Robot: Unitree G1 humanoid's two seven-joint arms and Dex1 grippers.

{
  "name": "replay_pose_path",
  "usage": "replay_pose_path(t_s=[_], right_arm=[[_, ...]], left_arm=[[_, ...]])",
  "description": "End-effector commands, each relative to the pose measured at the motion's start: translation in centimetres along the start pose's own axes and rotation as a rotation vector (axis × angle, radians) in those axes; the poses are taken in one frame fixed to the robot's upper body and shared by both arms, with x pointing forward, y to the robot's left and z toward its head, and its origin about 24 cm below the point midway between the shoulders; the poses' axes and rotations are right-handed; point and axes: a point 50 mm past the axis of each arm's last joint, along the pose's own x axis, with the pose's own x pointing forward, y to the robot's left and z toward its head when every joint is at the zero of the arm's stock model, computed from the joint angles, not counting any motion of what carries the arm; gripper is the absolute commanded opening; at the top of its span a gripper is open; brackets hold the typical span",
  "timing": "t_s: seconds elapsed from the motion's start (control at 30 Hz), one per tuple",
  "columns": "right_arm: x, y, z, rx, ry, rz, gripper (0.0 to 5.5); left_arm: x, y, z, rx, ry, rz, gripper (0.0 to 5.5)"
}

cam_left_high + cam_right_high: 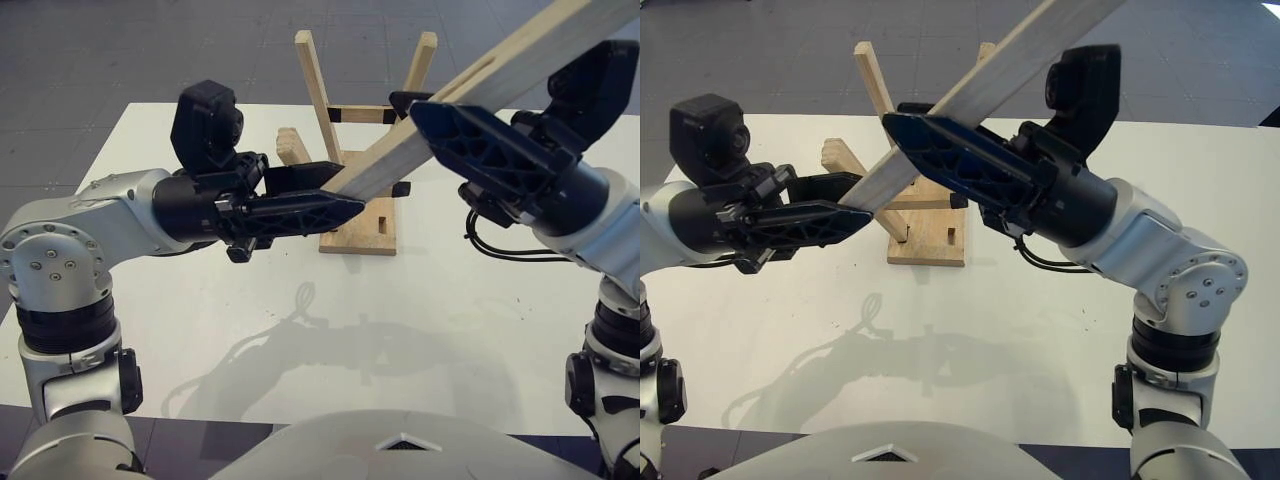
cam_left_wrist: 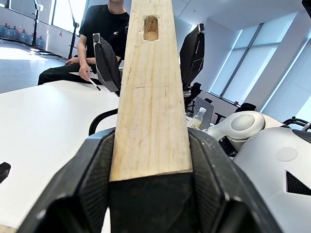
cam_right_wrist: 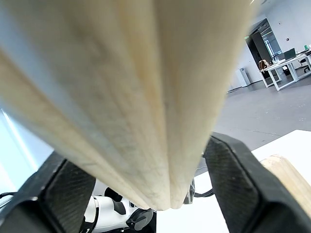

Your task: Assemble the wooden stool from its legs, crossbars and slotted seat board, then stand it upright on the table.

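Note:
A long wooden leg (image 1: 385,160) with a slot near its upper end slants up from left to right above the table. My left gripper (image 1: 345,190) is shut on its lower end, and my right gripper (image 1: 410,103) is shut on its middle. In the left wrist view the leg (image 2: 148,97) runs away from the camera between the black fingers (image 2: 92,174). Behind it the slotted seat board (image 1: 360,235) lies flat on the table. Two legs (image 1: 318,95) stand up from the board, joined by a crossbar (image 1: 365,114).
Another wooden piece (image 1: 292,145) slants up from the left side of the seat board. A black cable (image 1: 500,248) hangs in a loop from my right arm. The table's near half is bare.

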Motion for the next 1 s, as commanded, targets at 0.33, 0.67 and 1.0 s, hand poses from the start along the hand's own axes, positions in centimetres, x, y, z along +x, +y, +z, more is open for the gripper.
replay_pose_path(t_s=[0.33,0.67,1.0], right_arm=[[-0.4,0.1,-0.2,-0.034,0.075,-0.01,2.08],[-0.9,-0.5,-0.2,-0.045,0.079,-0.055,2.04],[-7.8,-5.8,-4.9,-0.303,0.502,-0.452,2.03]], left_arm=[[0.0,0.1,0.3,0.021,-0.01,-0.001,2.05],[-0.9,-0.1,-0.3,0.027,0.024,0.013,3.61],[-3.9,1.4,-3.0,0.067,0.085,0.262,3.69]])
